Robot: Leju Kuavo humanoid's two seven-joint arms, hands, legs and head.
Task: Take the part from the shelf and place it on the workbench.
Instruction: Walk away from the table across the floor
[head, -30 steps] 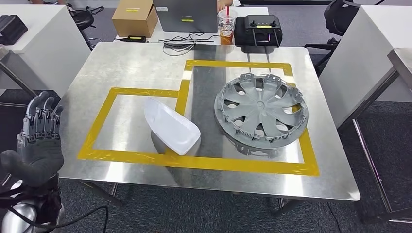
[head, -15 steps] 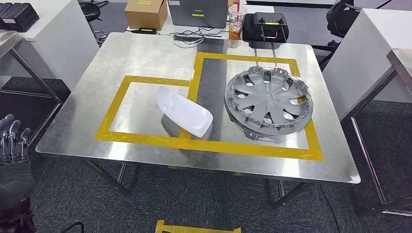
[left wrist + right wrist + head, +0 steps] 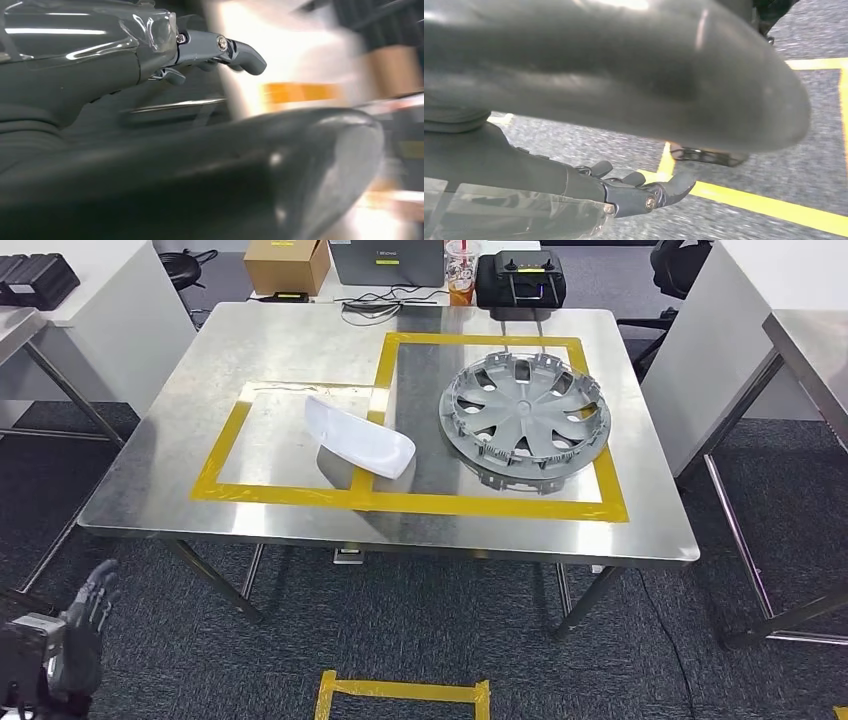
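Observation:
A white curved shell part (image 3: 358, 440) lies on the steel workbench (image 3: 280, 340), across the yellow tape line between the two marked fields. To its right a grey wheel cover (image 3: 525, 420) lies flat inside the right field. My left hand (image 3: 62, 648) hangs low beside the table's front left corner, well below the tabletop, holding nothing. In the left wrist view that hand (image 3: 100, 65) shows its fingers (image 3: 235, 50) stretched out and empty, against a blurred background. My right hand (image 3: 549, 185) hangs over grey carpet with its fingers (image 3: 644, 192) loosely extended and nothing in them.
At the workbench's far edge stand a cardboard box (image 3: 287, 264), a laptop (image 3: 385, 260), a drink cup (image 3: 461, 270) and a black case (image 3: 518, 280). A white cabinet (image 3: 100, 310) stands left, another steel table (image 3: 810, 350) right. Yellow tape (image 3: 400, 692) marks the floor in front.
The whole picture has shifted: the camera has backed away, so the workbench looks smaller and farther. My left hand has dropped from beside the table edge to low at the frame's corner.

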